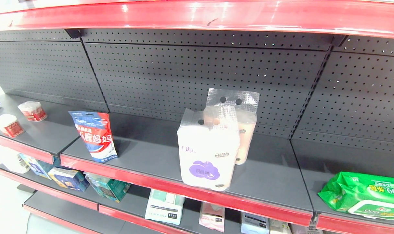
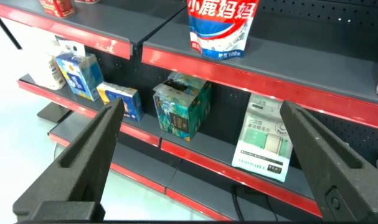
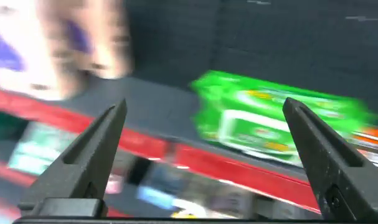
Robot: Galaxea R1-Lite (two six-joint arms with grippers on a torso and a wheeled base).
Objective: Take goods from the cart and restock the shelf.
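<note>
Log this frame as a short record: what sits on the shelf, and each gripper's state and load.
shelf: red-edged shelf, dark pegboard back
middle level, left to right: two small tubs; blue and red pouch, upright; white tissue pack at the front edge; peach pack behind it; green wipes pack, lying flat
lower level: boxed goods, among them a teal box
left gripper: open, empty, facing the lower level
right gripper: open, empty, facing the green wipes pack

Large white characters stand on the blue-and-red pouch (image 1: 94, 136). Right of it, the tissue pack (image 1: 206, 156) bears a purple label, and the green wipes pack (image 1: 362, 193) shows numerals.
</note>
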